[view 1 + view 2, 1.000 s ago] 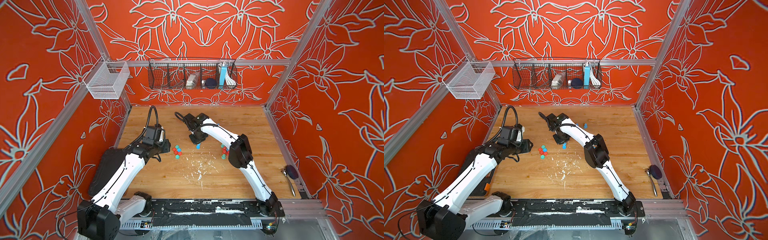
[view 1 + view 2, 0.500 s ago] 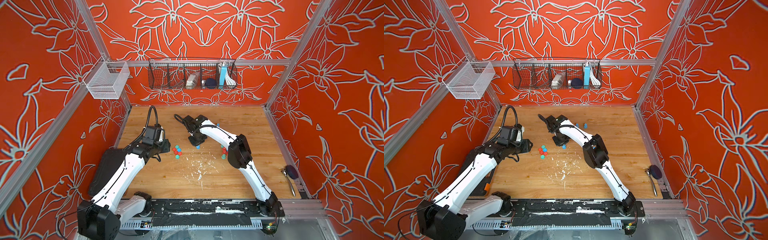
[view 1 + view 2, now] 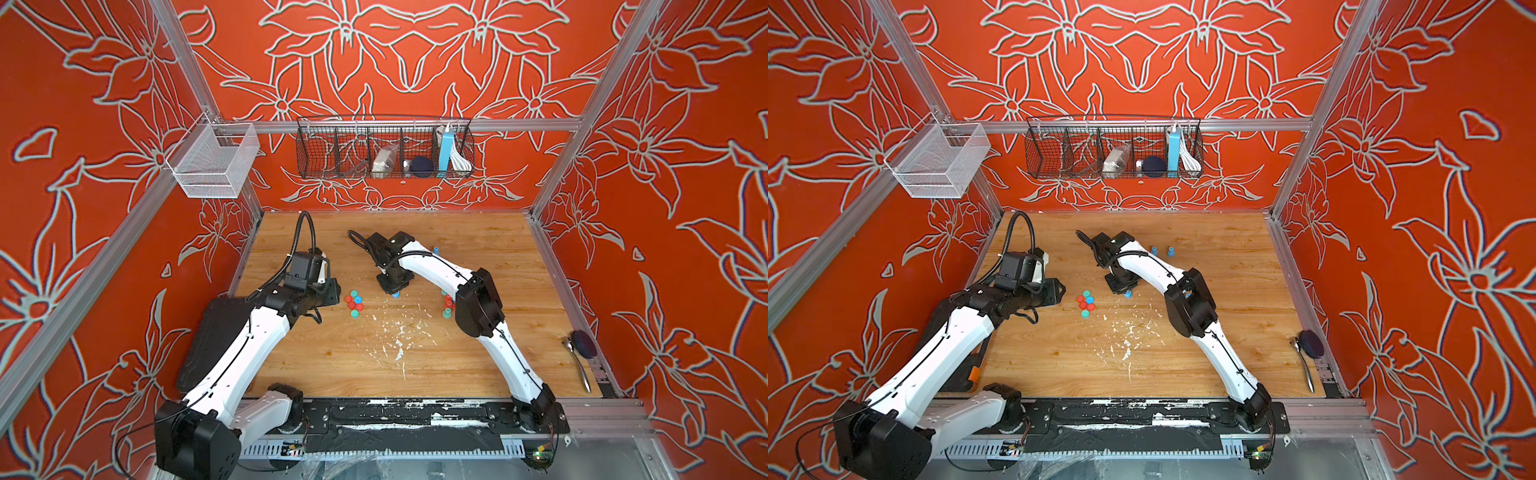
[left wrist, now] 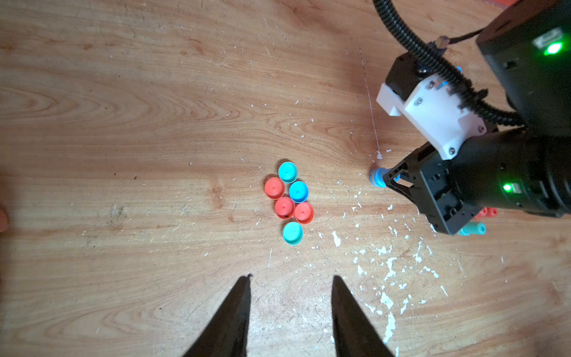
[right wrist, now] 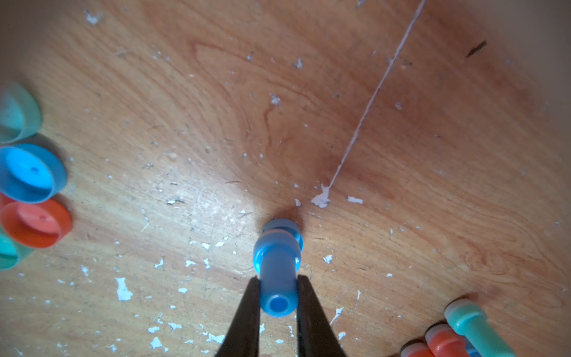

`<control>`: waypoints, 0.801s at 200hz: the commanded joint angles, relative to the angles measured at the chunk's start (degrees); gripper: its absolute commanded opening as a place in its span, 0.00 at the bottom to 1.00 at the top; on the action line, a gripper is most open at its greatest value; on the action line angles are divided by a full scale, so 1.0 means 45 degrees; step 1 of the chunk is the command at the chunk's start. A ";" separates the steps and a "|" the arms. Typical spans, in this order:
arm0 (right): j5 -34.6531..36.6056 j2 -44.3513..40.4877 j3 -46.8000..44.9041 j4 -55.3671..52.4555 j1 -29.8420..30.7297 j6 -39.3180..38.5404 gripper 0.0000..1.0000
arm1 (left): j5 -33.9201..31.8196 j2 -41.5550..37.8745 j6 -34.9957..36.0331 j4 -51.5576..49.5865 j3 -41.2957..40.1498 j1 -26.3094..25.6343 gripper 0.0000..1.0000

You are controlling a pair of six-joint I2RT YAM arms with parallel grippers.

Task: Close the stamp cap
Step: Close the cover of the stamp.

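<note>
Both top views hang high at the near end, tilted down toward the back wall [image 3: 395, 62], taking in the whole bench [image 3: 498, 353] alike. The left wrist camera looks straight down from some height; the right wrist camera sits far closer to it. Both catch the loose caps [image 4: 284, 207] and the blue stamp [image 5: 278, 262].

- Spoon [image 3: 578, 368] lies at the desk's [image 3: 478, 249] right edge, with a dark round pad [image 3: 584, 344] just beside its bowl.
- White flecks [image 3: 400, 341] litter the desk's middle.
- A black wire basket [image 3: 332, 145] and a white mesh basket [image 3: 216, 164] hang above the desk.
</note>
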 commanded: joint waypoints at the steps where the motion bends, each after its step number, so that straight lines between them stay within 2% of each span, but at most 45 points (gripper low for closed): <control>1: 0.0112 0.0072 -0.0303 -0.0034 0.0052 0.0259 0.06 | 0.0082 -0.0116 0.0062 -0.0060 -0.0048 0.0129 0.44; 160: -0.0003 -0.0551 -0.0871 0.0486 -0.0229 0.0284 0.05 | 0.0148 -0.0076 0.0073 -0.0021 -0.0056 0.0190 0.43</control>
